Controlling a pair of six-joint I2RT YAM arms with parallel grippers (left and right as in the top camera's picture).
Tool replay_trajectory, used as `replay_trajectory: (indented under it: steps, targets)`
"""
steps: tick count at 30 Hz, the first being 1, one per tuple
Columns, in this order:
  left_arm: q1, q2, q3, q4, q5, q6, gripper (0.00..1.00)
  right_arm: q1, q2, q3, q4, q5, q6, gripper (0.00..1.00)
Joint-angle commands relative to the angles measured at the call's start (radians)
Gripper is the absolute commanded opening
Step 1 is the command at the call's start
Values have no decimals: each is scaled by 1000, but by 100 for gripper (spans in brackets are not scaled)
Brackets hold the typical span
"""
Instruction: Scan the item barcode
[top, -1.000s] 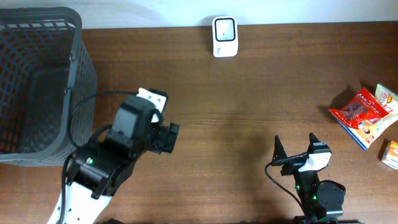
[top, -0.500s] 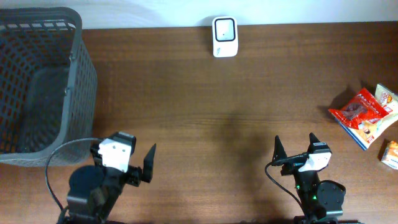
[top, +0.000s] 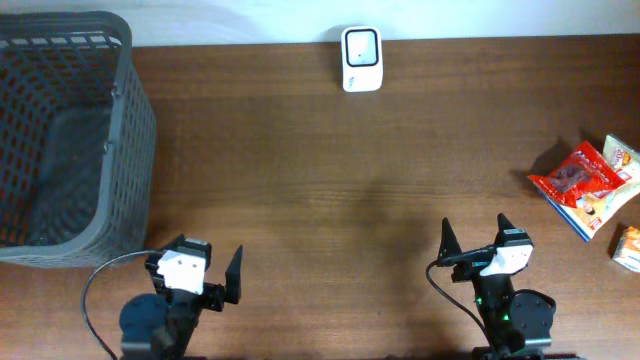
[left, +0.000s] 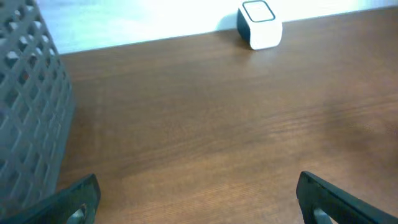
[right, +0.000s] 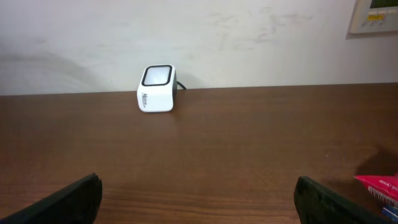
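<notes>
**Both claws empty, snack packets far off to the right**

Seen from above, a brown wooden tabletop (top: 330, 180) carried a white barcode scanner (top: 360, 45) at twelve o'clock against the far edge, its window facing up. A dark mesh basket (top: 125, 130) filled the corner at ten o'clock. The items to scan, a red snack packet (top: 578, 178) lying over a few other small packs, sat at three o'clock by the right edge.

The left claw (top: 205, 270) rested at seven o'clock and the right claw (top: 476, 237) at five o'clock, both near the front edge. Each had its fingers spread wide and held nothing.

The relation that mattered most: the red packet lay up and to the right of the right claw, toward two o'clock from it, and well apart. The right arm was clearly the nearer one; the left would have had to cross the whole tabletop. The packet's long axis appeared to run diagonally, from upper right to lower left. Its barcode could not be seen.
</notes>
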Motion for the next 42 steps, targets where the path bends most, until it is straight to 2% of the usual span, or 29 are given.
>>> replay_trajectory:
  steps: [1,12,19,25,29,32,37,42]
  targets:
    - [41,-72,-75,58,27,13,99,-8,-7,-8,-3,9,5,98]
    - [152,-148,-224,198,42,13,99,-8,-7,-8,-3,9,5,98]
    - [164,-148,-321,468,46,3,99,-8,-7,-8,-3,9,5,98]
    - [165,-148,-319,472,42,-14,99,-8,-7,-8,-3,9,5,98]
    - [165,-148,-319,558,0,-142,99,-8,-7,-8,-3,9,5,98]
    - [165,-148,-319,527,-61,-208,99,-8,-7,-8,-3,9,4,98]
    - [164,-148,-319,443,-87,-214,99,-8,-7,-8,-3,9,5,98]
    - [144,-148,-319,445,-89,-203,99,-8,-7,-8,-3,9,5,98]
